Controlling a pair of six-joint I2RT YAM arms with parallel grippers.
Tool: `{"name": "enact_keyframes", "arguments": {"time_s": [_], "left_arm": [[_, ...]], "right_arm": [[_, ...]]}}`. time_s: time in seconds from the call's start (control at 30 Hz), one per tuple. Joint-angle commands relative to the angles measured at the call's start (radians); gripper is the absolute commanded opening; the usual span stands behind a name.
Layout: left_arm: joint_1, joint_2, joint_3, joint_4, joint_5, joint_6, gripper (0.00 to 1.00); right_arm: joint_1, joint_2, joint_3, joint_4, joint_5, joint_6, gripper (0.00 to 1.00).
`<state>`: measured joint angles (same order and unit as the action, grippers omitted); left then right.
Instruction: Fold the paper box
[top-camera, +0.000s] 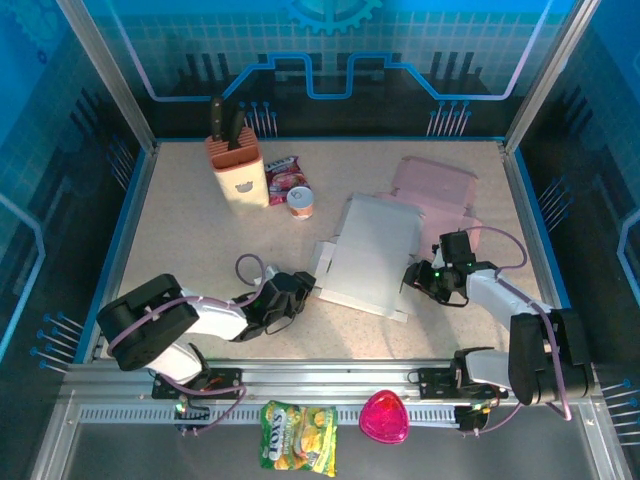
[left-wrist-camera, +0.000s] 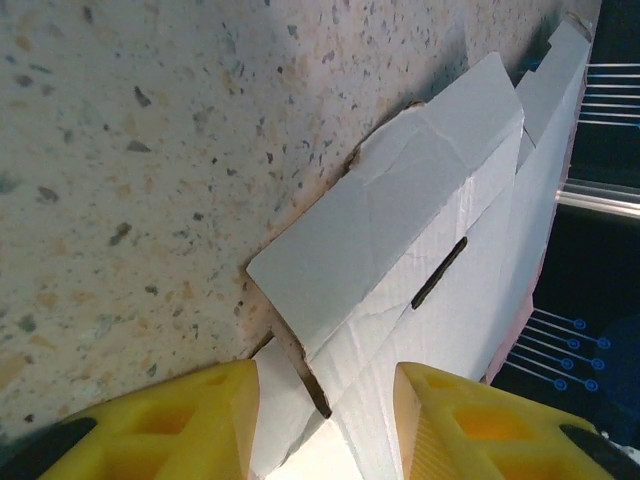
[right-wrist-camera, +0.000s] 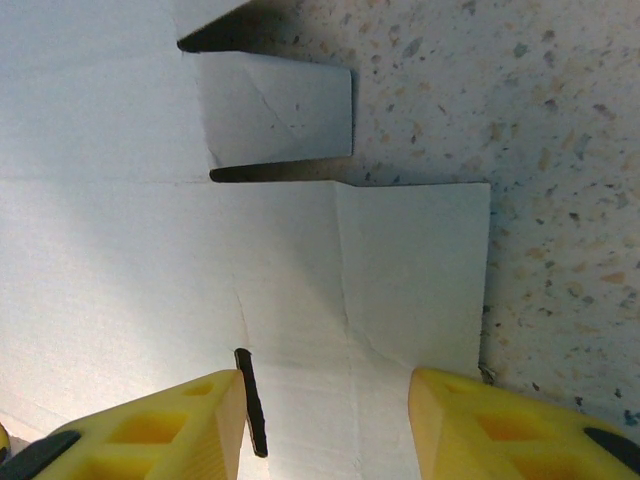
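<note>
The paper box (top-camera: 370, 255) lies unfolded in the middle of the table (top-camera: 200, 250), a flat white sheet of thin card with small tabs jutting from its corners and near edge. Its far right corner overlaps a pale pink sheet (top-camera: 437, 185) of similar cut. The table is a beige speckled surface, stone-like and matte.

The left tool (top-camera: 300, 290) sits low at the sheet's left edge. In the left wrist view the left tool (left-wrist-camera: 325, 400) is released, its ribbed yellow fingers (left-wrist-camera: 180, 420) parted with a creased side flap (left-wrist-camera: 400, 210) running between them. The flap is lifted off the table along a fold, its raw edge showing brown, and a narrow dark slot (left-wrist-camera: 440, 272) is cut just beside it. Whether either finger touches the card I cannot tell.

The right tool (top-camera: 412, 275) meets the sheet's right edge. In the right wrist view the right tool (right-wrist-camera: 325, 400) is also released, its fingers (right-wrist-camera: 160, 425) spread above flat, faintly creased card, a short dark slot (right-wrist-camera: 250, 400) near the left one. Beyond them a square tab (right-wrist-camera: 275, 120) is raised slightly, casting a shadow.

At the table's far left stand an orange knife block (top-camera: 237, 170), a glossy snack packet (top-camera: 283, 172) and a small round can (top-camera: 300, 202)
</note>
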<state>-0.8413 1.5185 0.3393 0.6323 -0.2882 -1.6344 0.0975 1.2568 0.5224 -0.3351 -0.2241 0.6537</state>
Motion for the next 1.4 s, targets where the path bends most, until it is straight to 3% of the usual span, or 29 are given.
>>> {"name": "enact_keyframes", "arguments": {"time_s": [0.0, 0.47, 0.9, 1.37], "left_arm": [[0.002, 0.026, 0.026, -0.061, -0.027, -0.038, 0.41], [0.006, 0.008, 0.128, -0.215, -0.048, -0.157, 0.41], [0.01, 0.114, 0.121, -0.084, -0.036, -0.2, 0.39], [0.007, 0.001, 0.117, -0.167, -0.094, -0.134, 0.0]], "right_arm": [[0.0, 0.006, 0.018, -0.031, 0.003, 0.003, 0.48], [0.002, 0.004, 0.014, -0.027, -0.009, -0.002, 0.47], [0.001, -0.001, 0.013, -0.024, -0.016, -0.005, 0.47], [0.0, -0.036, 0.016, -0.038, -0.027, 0.002, 0.49]]}}
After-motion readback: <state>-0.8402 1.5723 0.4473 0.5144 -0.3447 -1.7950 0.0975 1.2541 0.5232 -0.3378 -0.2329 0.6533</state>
